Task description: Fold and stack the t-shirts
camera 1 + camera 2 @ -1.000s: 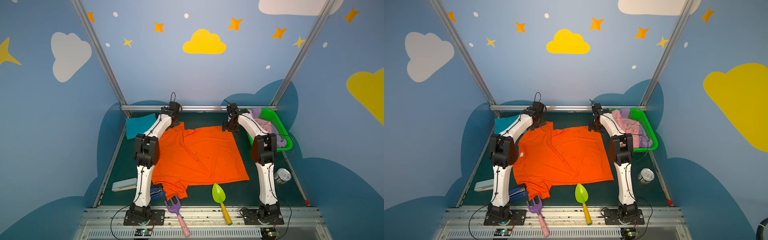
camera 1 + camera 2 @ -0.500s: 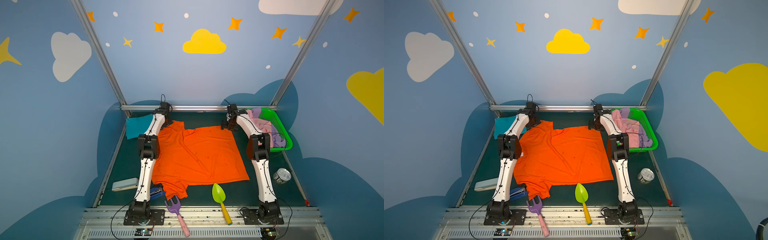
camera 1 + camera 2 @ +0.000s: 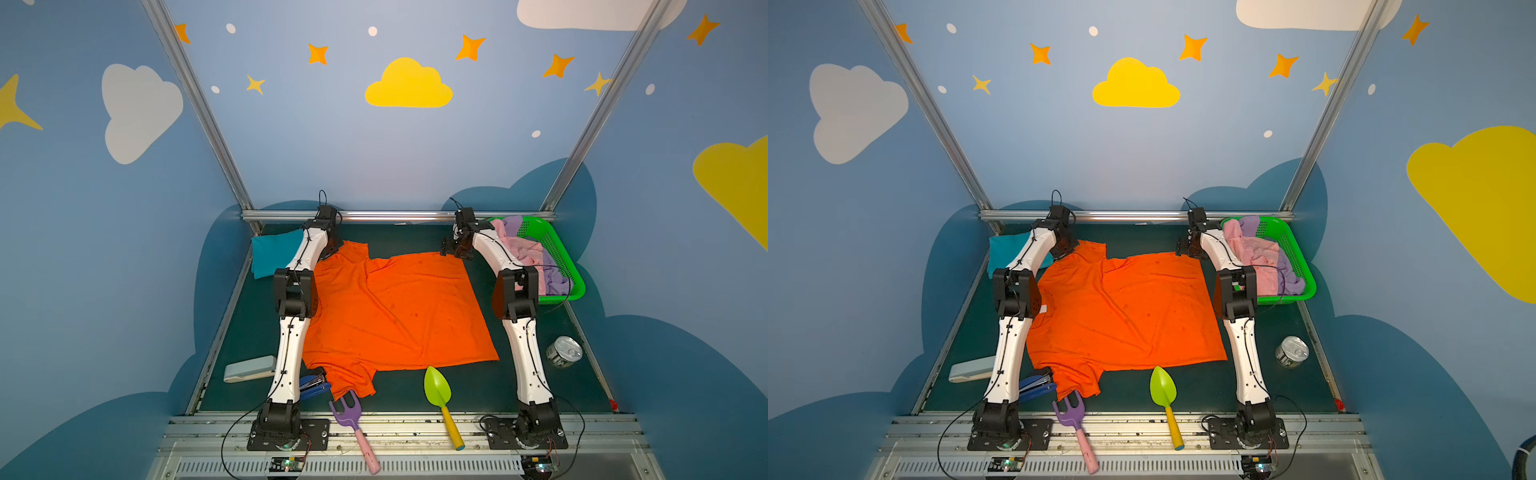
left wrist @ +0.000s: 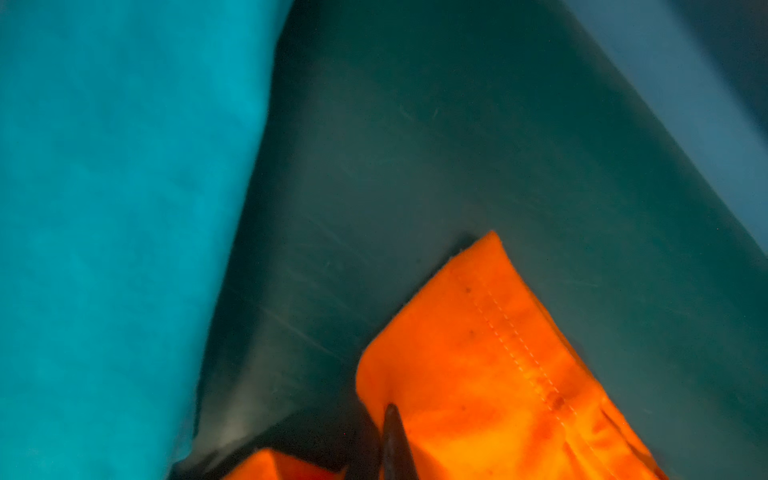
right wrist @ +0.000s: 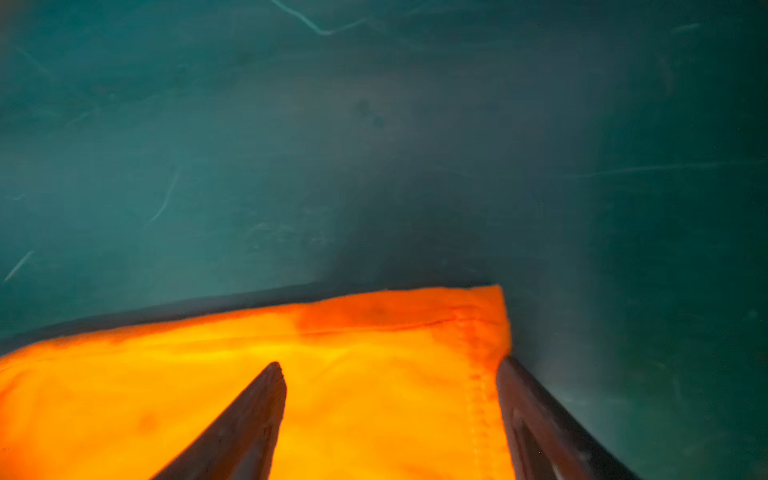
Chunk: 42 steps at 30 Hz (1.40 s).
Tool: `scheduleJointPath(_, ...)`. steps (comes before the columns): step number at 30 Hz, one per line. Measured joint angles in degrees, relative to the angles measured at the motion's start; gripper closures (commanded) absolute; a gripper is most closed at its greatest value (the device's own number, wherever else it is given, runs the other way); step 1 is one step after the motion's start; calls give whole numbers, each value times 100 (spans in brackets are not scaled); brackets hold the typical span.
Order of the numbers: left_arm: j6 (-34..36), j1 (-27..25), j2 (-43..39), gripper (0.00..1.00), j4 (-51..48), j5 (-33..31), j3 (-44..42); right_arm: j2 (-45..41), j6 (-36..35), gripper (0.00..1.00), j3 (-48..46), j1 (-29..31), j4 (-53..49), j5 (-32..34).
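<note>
Fingers [image 4: 394, 446] of the left gripper [image 4: 388, 417] are pinched together on the far sleeve of a bright orange cloth t-shirt [image 3: 395, 307]; only one dark finger shows against the cloth in the left wrist view. Just left of that grip, at the upper left of the dark green table [image 3: 415, 237] in both top views, lies a folded teal-blue cloth t-shirt [image 3: 270, 257], apart from the orange one. Along the lower left sit a flat pale grey plastic case [image 3: 249, 368], a blue stapler [image 3: 315, 384] just beside the near sleeve, and a purple toy rake with a pink handle [image 3: 347, 413]. The orange shirt is spread flat over the middle of the table, neck towards the left, with a few creases. Below its lower edge lies a lime green toy shovel with a yellow handle [image 3: 438, 390]. At the shirt's upper right corner the right gripper [image 5: 390, 365] has its jaws wide apart and holds nothing, one finger over the cloth, the other just off its stitched edge. Right of it a green plastic mesh basket [image 3: 561, 249] holds a crumpled pale pink t-shirt [image 3: 525, 251] and a lilac t-shirt [image 3: 555, 280]. A silver tin can [image 3: 564, 352] stands at the lower right.
</note>
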Motion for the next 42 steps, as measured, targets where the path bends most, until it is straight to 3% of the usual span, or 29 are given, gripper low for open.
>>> scheduleJointPath(8, 4, 2, -702, 96, -46, 0, -903, 17, 20, 18, 0, -83, 101, 509)
scheduleJointPath(14, 2, 4, -1351, 96, 52, 2, -1384, 254, -9, 23, 306, -105, 142, 367)
scheduleJointPath(18, 4, 4, -1473, 96, 142, 4, -1408, 367, -39, 46, 490, -105, 186, 96)
scheduleJointPath(20, 4, 4, -1471, 96, 160, 15, -1412, 389, -31, 78, 503, -109, 229, -48)
scheduleJointPath(22, 4, 4, -1471, 96, 149, 22, -1432, 393, -48, 100, 503, -118, 260, -188)
scheduleJointPath(27, 7, 4, -1471, 96, 116, 13, -1432, 382, -59, 100, 422, -118, 382, -313)
scheduleJointPath(31, 9, 2, -1530, 96, 83, -33, -1572, 15, -125, 100, -208, -127, 636, -315)
scheduleJointPath(37, 2, -2, -2330, 96, 232, -146, -2844, -973, -181, 100, -1451, -127, 863, -385)
scheduleJointPath(42, -57, -2, -3213, 96, 540, -238, -3936, -1670, -90, 100, -1969, -127, 894, -378)
